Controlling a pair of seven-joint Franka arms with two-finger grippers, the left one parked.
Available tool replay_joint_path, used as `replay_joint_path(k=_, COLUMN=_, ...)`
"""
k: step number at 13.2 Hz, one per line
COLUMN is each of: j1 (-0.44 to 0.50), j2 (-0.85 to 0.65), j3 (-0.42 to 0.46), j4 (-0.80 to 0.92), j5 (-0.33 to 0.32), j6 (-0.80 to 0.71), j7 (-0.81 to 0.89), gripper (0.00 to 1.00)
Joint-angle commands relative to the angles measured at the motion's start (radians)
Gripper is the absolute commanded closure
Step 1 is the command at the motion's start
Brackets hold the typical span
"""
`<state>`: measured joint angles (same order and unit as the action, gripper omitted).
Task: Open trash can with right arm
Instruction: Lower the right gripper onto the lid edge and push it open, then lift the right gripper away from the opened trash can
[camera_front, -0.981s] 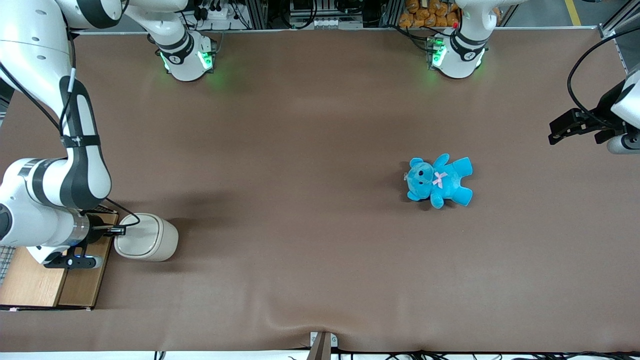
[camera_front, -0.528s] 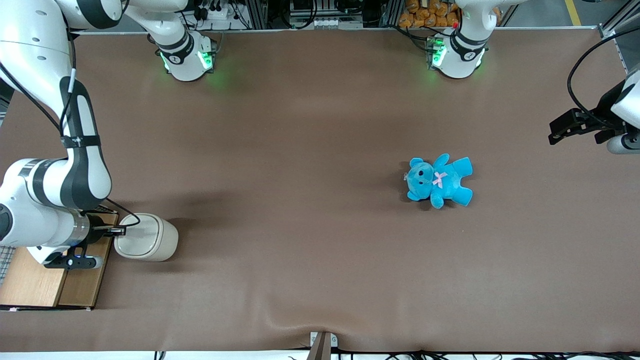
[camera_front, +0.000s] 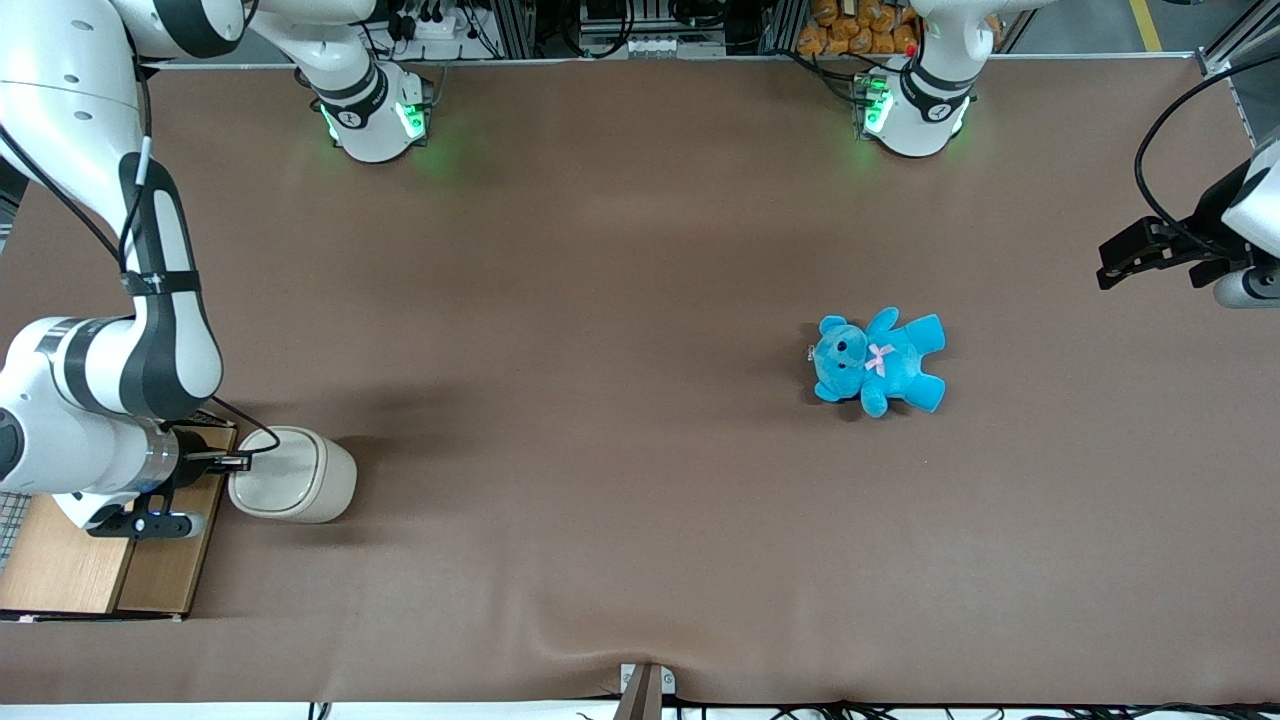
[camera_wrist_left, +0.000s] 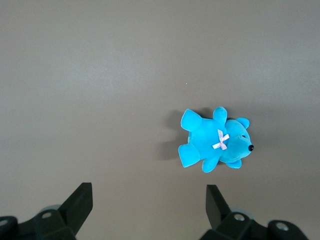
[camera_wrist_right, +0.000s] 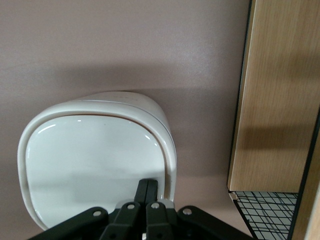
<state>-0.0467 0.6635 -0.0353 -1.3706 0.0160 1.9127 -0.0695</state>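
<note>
Nothing has shifted since the earlier frames. End effector (camera_wrist_right: 145, 192), fingers clenched together, rests at the lid edge of the trash can (camera_front: 292, 474), which stands on the desk (camera_front: 620, 300) beside the wooden-topped basket (camera_front: 100, 560).

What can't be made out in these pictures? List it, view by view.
- Trash can inside: hidden by its closed lid in both views that show it.
- Contact: the tool, shut, sits over the lid's edge. Neither view shows whether it touches the lid.
- Wooden-topped wire basket: cut off by the right wrist view's edge, and partly covered by the right arm in the front view.
</note>
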Motion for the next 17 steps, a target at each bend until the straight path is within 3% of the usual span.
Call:
replay_joint_path(k=1, j1=-0.004, j2=0.001, j3=0.008, j4=0.007, j5=-0.007, j6=-0.004, j7=-0.009, gripper=1.0)
replay_joint_path(k=13, j1=-0.024, j2=-0.329, j3=0.008, j4=0.015, j5=-0.002, j6=-0.342, j7=-0.006, gripper=1.0)
replay_joint_path(k=14, j1=-0.03, j2=-0.362, j3=0.008, j4=0.015, j5=-0.001, j6=-0.363, j7=-0.012, gripper=0.46)
replay_joint_path(k=15, j1=-0.039, j2=-0.389, j3=0.008, j4=0.012, j5=0.007, j6=-0.386, j7=-0.01, gripper=0.0)
replay_joint_path(k=17, j1=-0.042, j2=-0.442, j3=0.008, j4=0.013, j5=0.007, j6=-0.446, j7=-0.007, gripper=0.0)
